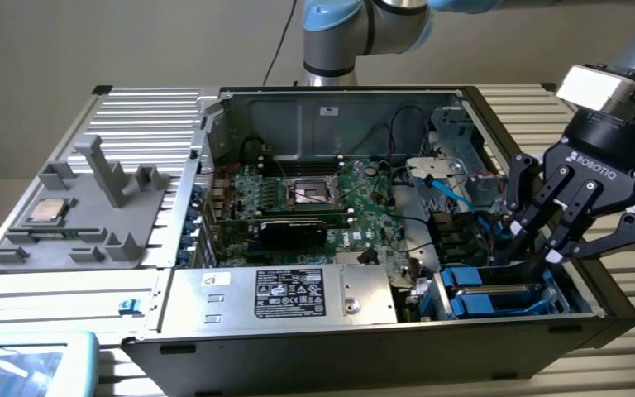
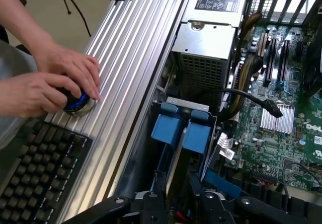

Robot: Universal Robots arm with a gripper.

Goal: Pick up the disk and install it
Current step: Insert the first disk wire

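Note:
The disk [image 2: 174, 166] stands on edge in the drive bay at the corner of the open computer case [image 1: 350, 347]. Its thin silver side runs between two bright blue carrier pieces [image 2: 197, 133]. My gripper [image 2: 177, 204] reaches down into that bay, and its black fingers [image 2: 153, 206] sit against both sides of the disk's near end. From the exterior view, the gripper [image 1: 536, 248] hangs over the bay at the exterior view's right, fingers pointing down beside the blue carrier [image 1: 494, 289].
A silver power supply box [image 1: 295, 294] with a black label lies beside the bay, with the green motherboard [image 1: 307, 198] and loose black cables [image 2: 251, 100] behind. A grey tray [image 1: 75, 240] holds a CPU chip [image 1: 47, 212]. A person's hands [image 2: 60, 78] rest on a blue-ringed knob by a keyboard [image 2: 35, 178].

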